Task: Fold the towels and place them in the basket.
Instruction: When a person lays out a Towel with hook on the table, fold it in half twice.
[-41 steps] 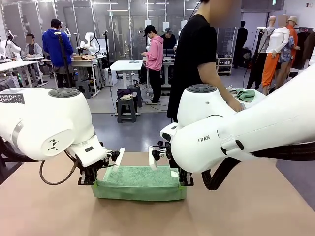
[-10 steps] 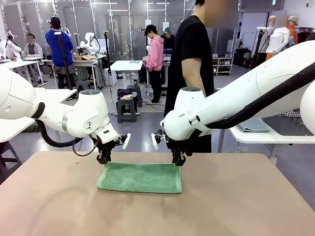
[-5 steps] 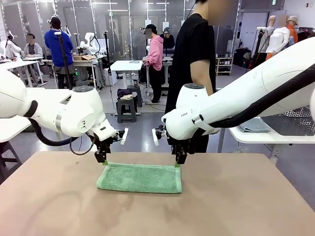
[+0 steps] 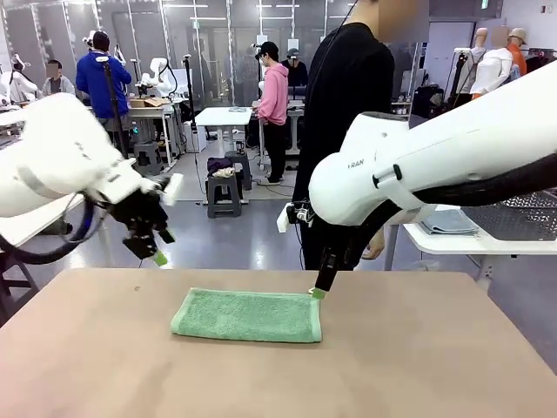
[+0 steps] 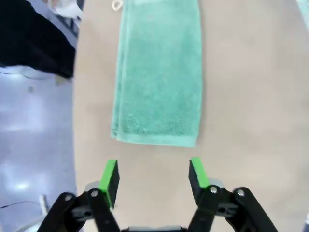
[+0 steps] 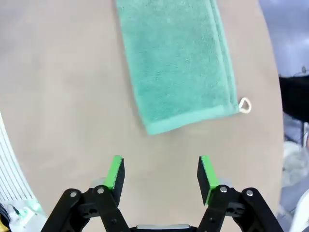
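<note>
Lying folded, towel (image 5: 159, 82) cropped at top, left fingers (image 5: 109, 176) apart

My tan tabletop (image 4: 418, 366) runs out to a grey floor (image 4: 235, 235) beyond its far edge. Past it I see a dark stool (image 4: 224, 185) before a white table (image 4: 222, 116), another white table (image 4: 452, 239) on my right, and glass partitions (image 4: 209, 43) across the back under ceiling strip lights (image 4: 183, 7)
</note>
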### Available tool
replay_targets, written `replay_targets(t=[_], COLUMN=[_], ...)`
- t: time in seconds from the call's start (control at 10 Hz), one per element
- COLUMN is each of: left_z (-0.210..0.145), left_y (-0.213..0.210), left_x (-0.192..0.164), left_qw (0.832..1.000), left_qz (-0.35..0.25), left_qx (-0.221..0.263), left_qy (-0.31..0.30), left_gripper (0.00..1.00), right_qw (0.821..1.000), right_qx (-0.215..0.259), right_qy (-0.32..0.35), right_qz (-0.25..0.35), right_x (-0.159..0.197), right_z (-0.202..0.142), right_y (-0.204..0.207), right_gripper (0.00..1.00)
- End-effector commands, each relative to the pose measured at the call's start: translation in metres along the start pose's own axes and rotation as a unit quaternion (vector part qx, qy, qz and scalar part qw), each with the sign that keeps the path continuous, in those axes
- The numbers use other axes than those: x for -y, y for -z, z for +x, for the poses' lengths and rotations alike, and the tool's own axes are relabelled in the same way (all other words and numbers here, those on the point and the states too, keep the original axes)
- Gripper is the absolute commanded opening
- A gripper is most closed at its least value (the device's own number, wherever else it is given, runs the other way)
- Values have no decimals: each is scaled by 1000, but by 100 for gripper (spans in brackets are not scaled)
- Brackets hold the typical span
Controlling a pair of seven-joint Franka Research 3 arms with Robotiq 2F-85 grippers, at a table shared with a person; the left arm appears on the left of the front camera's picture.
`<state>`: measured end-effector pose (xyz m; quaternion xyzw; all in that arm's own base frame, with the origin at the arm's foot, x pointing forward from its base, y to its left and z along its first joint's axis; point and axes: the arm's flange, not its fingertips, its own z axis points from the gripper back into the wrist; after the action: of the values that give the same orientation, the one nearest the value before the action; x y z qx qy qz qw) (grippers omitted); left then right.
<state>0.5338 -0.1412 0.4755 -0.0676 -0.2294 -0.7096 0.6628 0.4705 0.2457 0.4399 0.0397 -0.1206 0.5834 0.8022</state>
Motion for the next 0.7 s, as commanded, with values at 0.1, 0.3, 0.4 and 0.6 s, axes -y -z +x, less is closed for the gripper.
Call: replay_targets(t=[0.1,0.3,0.4,0.6], left_z=[-64,-96,-109,-129], left_y=[-15,-20,-19,-12], left_x=[27,38,40,39], left_qw=[991,979,973,965], left_qz=[21,34,22,7], left_qx=[126,195,221,253], left_qy=[-34,-46,-56,-69], left_gripper=[73,73,73,73], right_qw=[1000,1000,1000,1000], right_qx=[0,0,0,0], right_qy=[0,0,0,0], right_qz=[0,0,0,0], right_x=[0,0,0,0], right_z=[0,0,0,0], right_y=[0,0,0,0], right_gripper=[76,76,76,76])
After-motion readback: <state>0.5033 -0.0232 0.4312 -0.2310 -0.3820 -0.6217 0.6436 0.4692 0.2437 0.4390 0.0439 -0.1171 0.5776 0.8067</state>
